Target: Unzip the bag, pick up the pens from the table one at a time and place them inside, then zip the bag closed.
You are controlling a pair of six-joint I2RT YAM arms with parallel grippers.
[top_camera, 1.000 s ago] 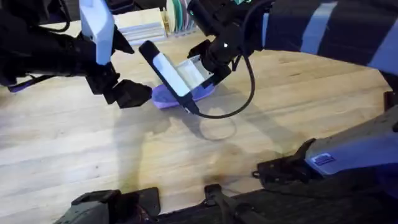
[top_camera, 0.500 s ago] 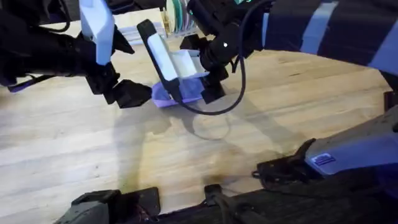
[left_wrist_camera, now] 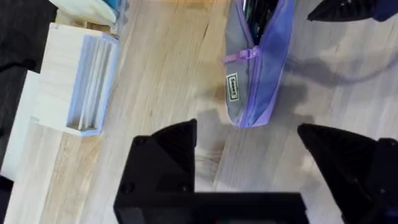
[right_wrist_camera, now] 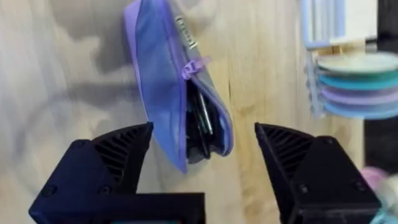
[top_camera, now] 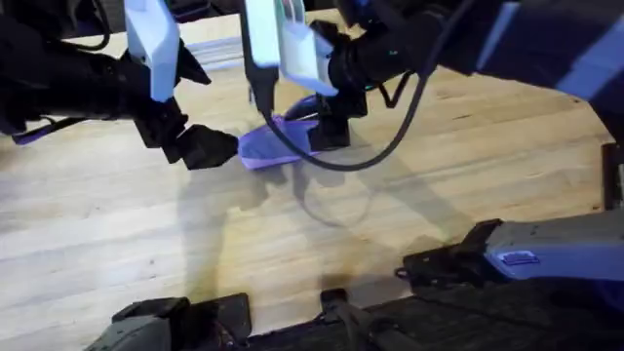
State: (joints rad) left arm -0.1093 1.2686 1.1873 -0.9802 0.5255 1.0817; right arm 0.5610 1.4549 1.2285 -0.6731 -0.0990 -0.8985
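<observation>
My right gripper [right_wrist_camera: 202, 155]: 2 black fingers spread wide, gripping nothing, hanging over the bag [right_wrist_camera: 177, 93], which lies between them on the table [right_wrist_camera: 56, 81]. Bag's zipper is partly open at the end nearest these fingers; dark pens [right_wrist_camera: 200, 121] sit inside the gap. My left gripper [left_wrist_camera: 249, 162]: also wide, empty, just short of the bag's closed end, not touching. Beyond the bag, stacked coloured plates [right_wrist_camera: 354, 84] and a white holder [left_wrist_camera: 74, 84].

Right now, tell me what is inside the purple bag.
Through the bag's open zipper, dark pens show inside. The fabric hides their full length and number.
</observation>
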